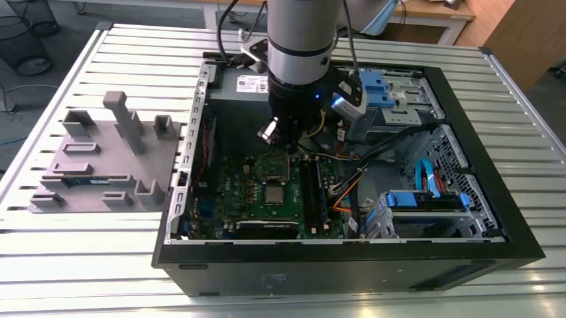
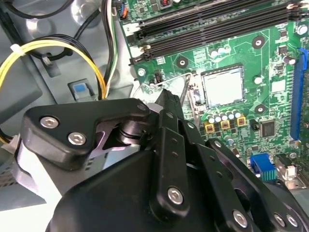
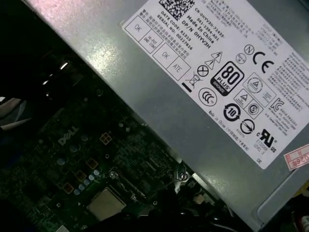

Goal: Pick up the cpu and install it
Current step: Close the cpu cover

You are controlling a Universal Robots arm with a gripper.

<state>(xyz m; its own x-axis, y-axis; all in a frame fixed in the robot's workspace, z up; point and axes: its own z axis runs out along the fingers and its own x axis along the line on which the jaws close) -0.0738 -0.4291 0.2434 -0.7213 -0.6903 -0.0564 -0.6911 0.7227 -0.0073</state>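
Note:
The cpu (image 1: pixel 277 193) lies flat in the socket on the green motherboard (image 1: pixel 238 192) inside the open computer case, its silver top facing up. Both wrist views show the cpu (image 2: pixel 222 86) (image 3: pixel 105 203) seated there, framed by the metal socket frame (image 2: pixel 197 94). My gripper (image 1: pixel 287 147) hangs over the board just behind the socket, apart from the chip. Its black fingers meet at a point (image 2: pixel 166 99) beside a thin metal socket lever (image 2: pixel 186 89). The gripper looks shut, and nothing shows between the fingers.
A grey tray (image 1: pixel 97 165) holding a green memory stick (image 1: pixel 89 179) sits on the slatted table at the exterior view's left. The silver power supply (image 3: pixel 217 96), yellow cables (image 2: pixel 58 46), black memory slots (image 2: pixel 212 19) and blue drive bays (image 1: pixel 425 199) crowd the case.

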